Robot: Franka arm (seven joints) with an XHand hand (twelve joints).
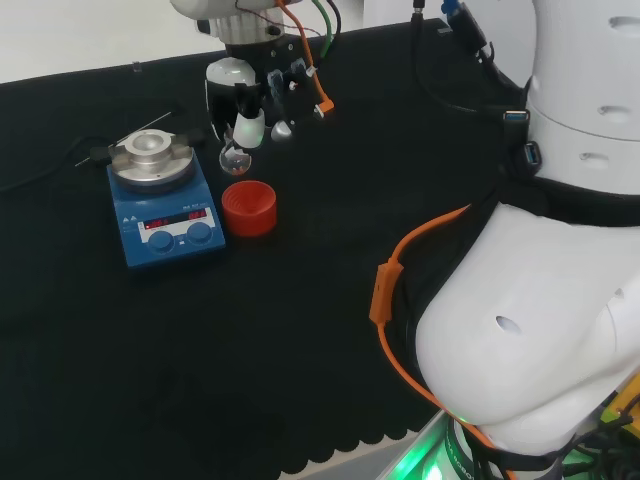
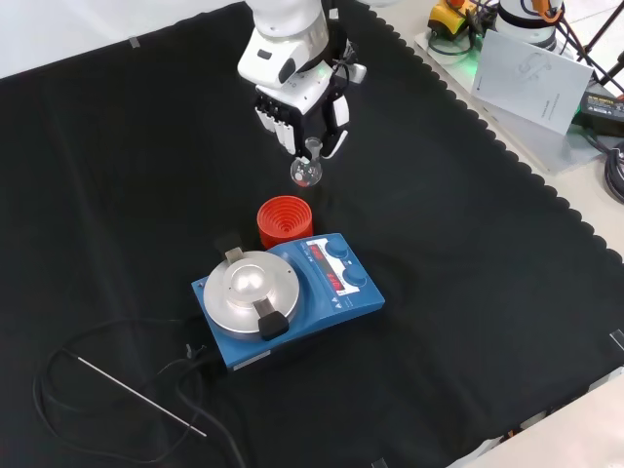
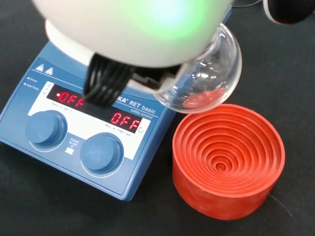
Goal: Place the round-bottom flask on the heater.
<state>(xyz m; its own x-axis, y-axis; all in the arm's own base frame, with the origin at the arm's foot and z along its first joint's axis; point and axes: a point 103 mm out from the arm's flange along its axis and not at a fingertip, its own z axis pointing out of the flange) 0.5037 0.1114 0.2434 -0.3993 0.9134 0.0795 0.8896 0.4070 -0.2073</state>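
A small clear round-bottom flask [image 1: 236, 157] [image 2: 306, 171] [image 3: 206, 73] hangs in the air, its neck pinched in the hand [image 1: 247, 95] [image 2: 297, 97]. It is lifted just above the red ribbed ring stand [image 1: 248, 207] [image 2: 285, 221] [image 3: 228, 160], which sits bare on the cloth. The blue heater [image 1: 163, 205] [image 2: 288, 292] [image 3: 83, 132] with its round silver top plate [image 1: 151, 155] [image 2: 249, 290] stands beside the stand, left of it in the head view. In the wrist view the flask's bulb hovers over the stand's rim, next to the heater's front panel.
A thin metal rod [image 2: 141, 395] and a black cable [image 2: 88, 351] lie on the cloth beyond the heater, near the bottom left of the front view. White papers and other gear [image 2: 531, 63] lie off the cloth at the front view's top right.
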